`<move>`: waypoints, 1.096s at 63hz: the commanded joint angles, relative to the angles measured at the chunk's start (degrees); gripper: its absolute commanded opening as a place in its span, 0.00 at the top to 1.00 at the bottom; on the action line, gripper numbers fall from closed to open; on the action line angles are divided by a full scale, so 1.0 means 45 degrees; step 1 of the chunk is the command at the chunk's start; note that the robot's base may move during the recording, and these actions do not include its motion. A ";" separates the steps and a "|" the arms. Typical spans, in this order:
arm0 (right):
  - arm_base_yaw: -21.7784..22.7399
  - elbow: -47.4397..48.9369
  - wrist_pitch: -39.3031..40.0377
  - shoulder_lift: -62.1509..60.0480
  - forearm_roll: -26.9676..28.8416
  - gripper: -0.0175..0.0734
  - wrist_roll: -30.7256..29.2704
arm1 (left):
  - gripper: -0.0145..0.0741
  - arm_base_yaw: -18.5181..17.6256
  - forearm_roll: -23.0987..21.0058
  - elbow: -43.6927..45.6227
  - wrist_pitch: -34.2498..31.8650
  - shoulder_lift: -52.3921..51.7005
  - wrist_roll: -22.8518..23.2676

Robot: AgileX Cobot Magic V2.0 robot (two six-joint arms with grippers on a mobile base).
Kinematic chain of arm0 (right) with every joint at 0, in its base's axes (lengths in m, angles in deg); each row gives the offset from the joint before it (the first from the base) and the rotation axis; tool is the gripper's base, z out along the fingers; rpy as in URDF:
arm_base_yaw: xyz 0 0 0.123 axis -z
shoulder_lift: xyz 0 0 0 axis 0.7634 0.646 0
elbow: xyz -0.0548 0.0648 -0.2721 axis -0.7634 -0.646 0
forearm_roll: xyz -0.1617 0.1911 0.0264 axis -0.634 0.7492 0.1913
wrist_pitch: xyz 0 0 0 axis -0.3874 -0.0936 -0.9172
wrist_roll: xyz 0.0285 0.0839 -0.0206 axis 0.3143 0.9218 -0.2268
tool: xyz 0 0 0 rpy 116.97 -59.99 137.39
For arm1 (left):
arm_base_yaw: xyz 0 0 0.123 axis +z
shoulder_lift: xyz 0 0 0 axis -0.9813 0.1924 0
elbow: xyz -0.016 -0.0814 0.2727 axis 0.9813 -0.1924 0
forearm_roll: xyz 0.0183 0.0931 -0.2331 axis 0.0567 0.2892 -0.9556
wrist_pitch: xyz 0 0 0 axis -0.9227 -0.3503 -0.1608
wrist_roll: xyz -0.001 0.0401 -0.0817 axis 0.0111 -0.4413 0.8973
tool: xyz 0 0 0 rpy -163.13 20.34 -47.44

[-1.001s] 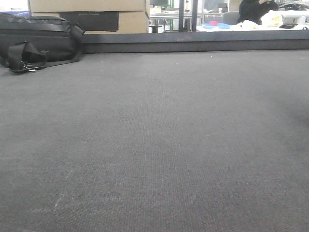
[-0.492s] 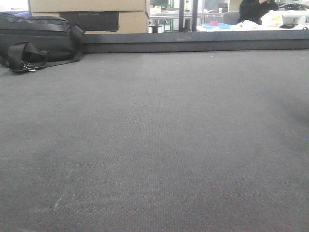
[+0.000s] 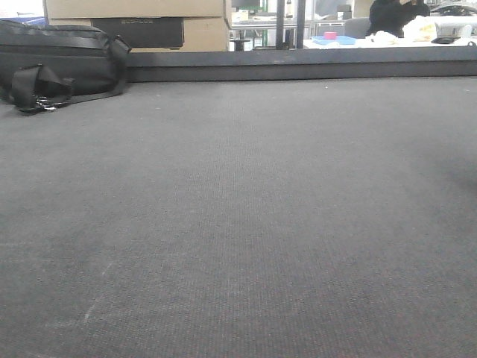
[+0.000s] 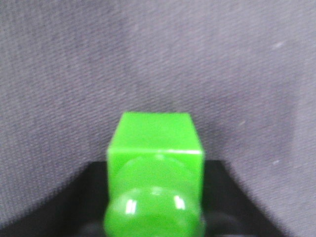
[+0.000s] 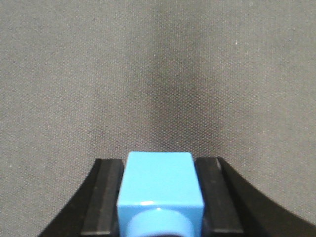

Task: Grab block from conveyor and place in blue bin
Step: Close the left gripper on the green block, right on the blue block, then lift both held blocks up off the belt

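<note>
In the left wrist view a green block [image 4: 154, 168] fills the gap between my left gripper's black jaws; the left gripper [image 4: 154, 217] is shut on it above the dark grey belt [image 4: 158, 59]. In the right wrist view a light blue block [image 5: 159, 192] sits clamped between the two black fingers [image 5: 102, 197]; the right gripper [image 5: 159, 207] is shut on it above the grey belt [image 5: 158, 74]. Neither gripper shows in the front view. A small blue tray [image 3: 333, 39] with a pink thing in it shows far back; whether it is the blue bin I cannot tell.
The front view shows the wide dark conveyor surface [image 3: 238, 224]. A black bag [image 3: 59, 63] lies at its far left. A dark rail [image 3: 298, 67] runs along the far edge, with cardboard boxes [image 3: 138, 22] and a person in black [image 3: 391, 15] behind.
Nothing on the belt has moved in the front view. Only the person in the far background has shifted slightly.
</note>
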 commanded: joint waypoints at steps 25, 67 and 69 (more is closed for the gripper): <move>0.0002 0.0062 0.0053 -0.0282 0.0275 0.98 -0.0015 | 0.96 -0.0014 -0.0261 0.0211 0.0006 -0.2058 0.0525; 0.0002 -0.6841 0.9599 -0.7457 0.0275 0.98 -0.0423 | 0.96 -0.0168 -0.3380 -0.5566 -0.8955 -1.1299 0.0967; 0.0002 -0.7060 0.9633 -0.7758 0.0275 0.98 -0.0423 | 0.96 -0.0190 -0.3349 -0.5849 -0.8977 -1.1726 0.0967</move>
